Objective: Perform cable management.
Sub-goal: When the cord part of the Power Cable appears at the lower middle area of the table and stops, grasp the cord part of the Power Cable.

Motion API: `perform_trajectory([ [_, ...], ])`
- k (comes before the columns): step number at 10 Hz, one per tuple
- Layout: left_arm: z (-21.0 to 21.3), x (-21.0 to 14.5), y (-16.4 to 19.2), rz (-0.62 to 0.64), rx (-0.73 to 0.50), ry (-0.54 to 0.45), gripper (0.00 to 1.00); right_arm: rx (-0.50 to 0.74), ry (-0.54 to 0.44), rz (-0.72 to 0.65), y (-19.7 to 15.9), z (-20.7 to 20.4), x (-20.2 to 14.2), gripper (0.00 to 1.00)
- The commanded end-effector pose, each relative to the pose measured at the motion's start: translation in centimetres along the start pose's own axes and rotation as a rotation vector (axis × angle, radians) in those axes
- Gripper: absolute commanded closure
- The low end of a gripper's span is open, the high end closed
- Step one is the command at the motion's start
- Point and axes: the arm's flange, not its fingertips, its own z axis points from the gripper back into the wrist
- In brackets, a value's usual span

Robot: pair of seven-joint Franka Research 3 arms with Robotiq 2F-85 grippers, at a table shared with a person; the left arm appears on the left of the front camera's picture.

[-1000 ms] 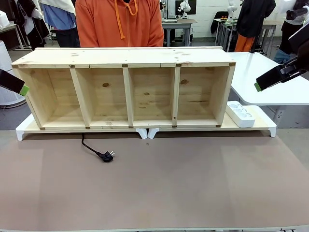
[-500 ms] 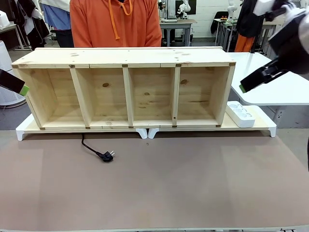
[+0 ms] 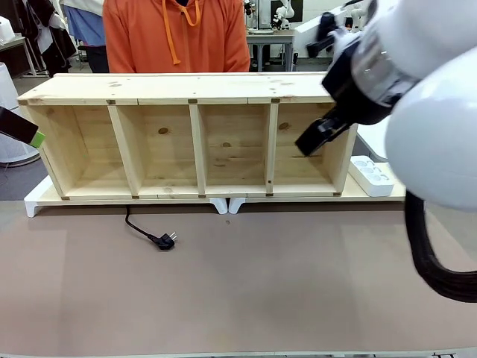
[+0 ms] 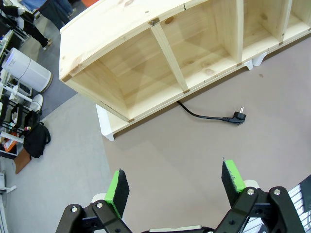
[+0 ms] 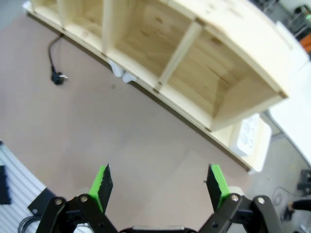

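**Worktop** (image 3: 261, 298): flat surface under a dull brown mat, shared with a person in an orange hooded top (image 3: 175, 37) who stands at the far side.

**Shelf unit** (image 3: 194, 88): long, pale pine box with its open face toward the robot. Three upright dividers split it into four compartments. It rests on two low white plastic risers (image 3: 218, 203) that meet at the middle of the front edge.

**Power strip** (image 3: 370, 177): white, multi-socket. It lies on the right riser, just beside the shelf unit's right end.

**Cable** (image 3: 141, 230): thin, glossy black cord. It comes out from under the shelf unit's front edge, below the second compartment from the robot's left. From there it runs in a short curve across the mat.
- End: a small black plug (image 3: 165, 240) with metal pins, lying flat on the mat near the shelf unit.
- Contact: free of both claws and well apart from each.
- Also seen in the left wrist view (image 4: 204, 115) and the right wrist view (image 5: 52, 58).

**Left claw** (image 4: 175, 183): black, with green pads, jaws spread wide and holding nothing. It hangs above the mat off the shelf unit's left end.

**Right claw** (image 5: 159, 182): same build, jaws spread wide and empty. It is held high over the mat, looking down at the shelf unit's right half.
- In the front view its dark fingers (image 3: 317, 138) show before the rightmost compartment.
- The white right arm (image 3: 432, 112) is large in the frame there, with a thick black braided hose (image 3: 425, 257) hanging below it.
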Motion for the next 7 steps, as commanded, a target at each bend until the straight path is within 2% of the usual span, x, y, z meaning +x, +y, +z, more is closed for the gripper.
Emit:
perform_trajectory([
  [1,-0.1,0.2,0.0,-0.005,0.002,-0.007,0.00,0.054,-0.028,0.008,2.2,-2.1,2.4,0.00],
  [3,-0.1,0.2,0.0,-0.005,0.002,-0.007,0.00,0.099,-0.041,0.041,4.8,-4.4,3.9,0.00],
  [7,-0.1,0.2,0.0,-0.005,0.002,-0.007,0.00,0.162,-0.004,0.106,9.5,-9.1,6.5,0.00],
])
